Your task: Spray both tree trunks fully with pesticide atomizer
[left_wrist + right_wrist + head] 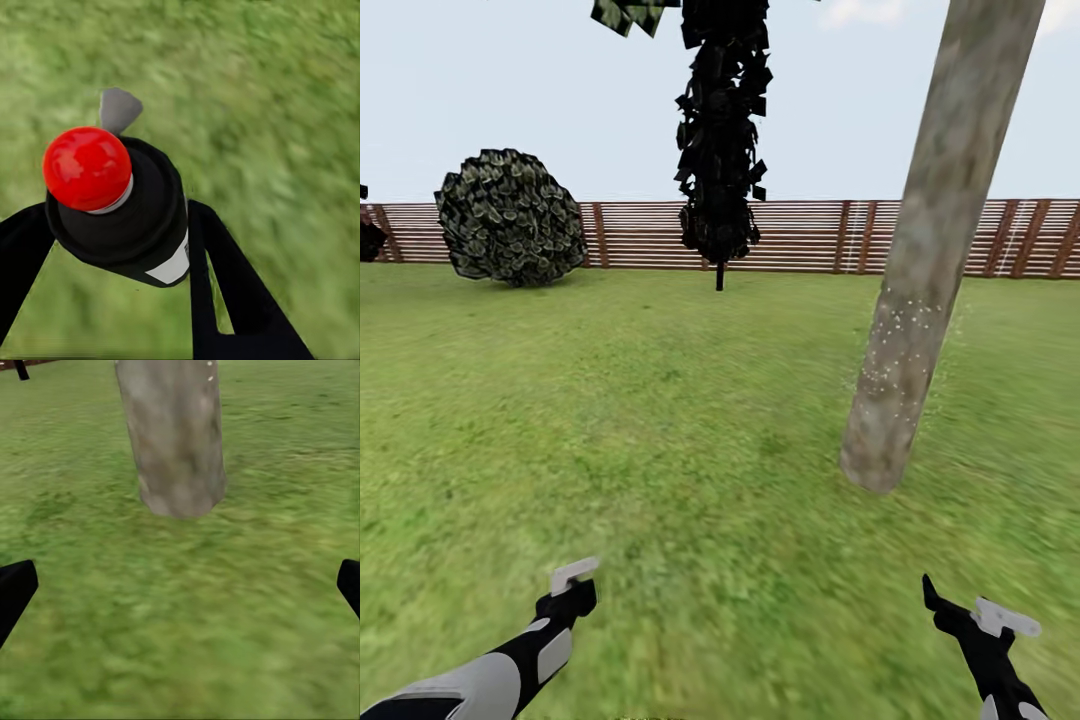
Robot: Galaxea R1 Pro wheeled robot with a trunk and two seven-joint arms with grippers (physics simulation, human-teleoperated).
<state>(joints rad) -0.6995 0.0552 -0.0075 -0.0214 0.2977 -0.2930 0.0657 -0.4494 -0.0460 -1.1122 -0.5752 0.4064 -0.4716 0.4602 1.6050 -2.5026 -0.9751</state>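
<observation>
left claw (112,247) clamped on pesticide atomizer (124,202) | right claw (180,585) spread wide, empty | facing tree trunk (174,435)

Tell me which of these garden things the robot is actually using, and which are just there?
In use:
- near-black spray bottle with red cap, in the left gripper
- pale grey-brown mottled tree trunk

Just there:
- round dark leafy bush
- black conifer
- brown slatted wooden fence

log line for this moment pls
left gripper: shut on pesticide atomizer | right gripper: open, empty | tree trunk: white specks on it | floor: grass
</observation>
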